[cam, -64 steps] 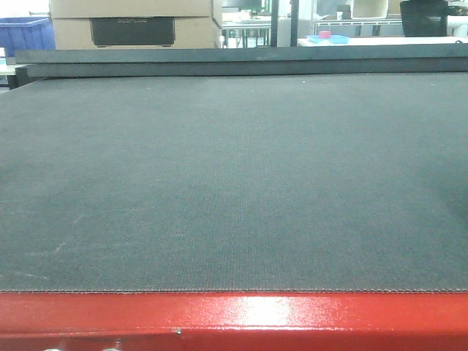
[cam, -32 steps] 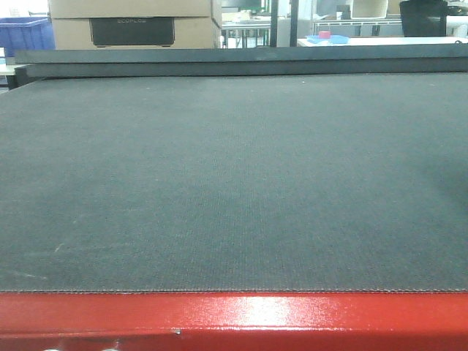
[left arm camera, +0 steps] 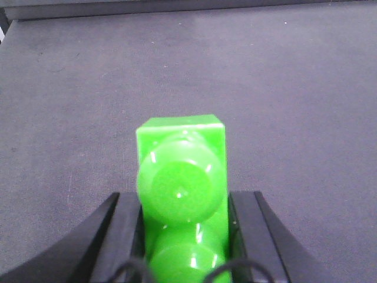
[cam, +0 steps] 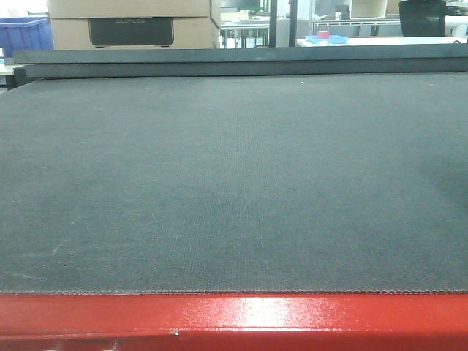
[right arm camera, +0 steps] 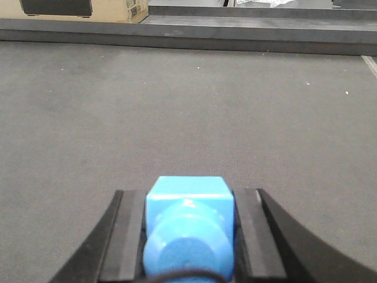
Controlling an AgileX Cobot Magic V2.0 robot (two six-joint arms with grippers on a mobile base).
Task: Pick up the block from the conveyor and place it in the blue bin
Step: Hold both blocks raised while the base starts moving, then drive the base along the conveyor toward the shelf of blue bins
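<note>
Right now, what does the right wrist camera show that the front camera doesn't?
Only the right wrist view shows the blue block, held between black jaws. Only the front view shows the conveyor's red frame edge and a blue crate far behind on the left. Both show the dark grey belt and a cardboard box beyond it.

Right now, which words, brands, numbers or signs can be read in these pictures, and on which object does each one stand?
Dark panel on the cardboard box: pale lettering, too blurred to read.
Small marks on the box side, right wrist view: too small to read.
Green block, blue block, conveyor: no text.
</note>
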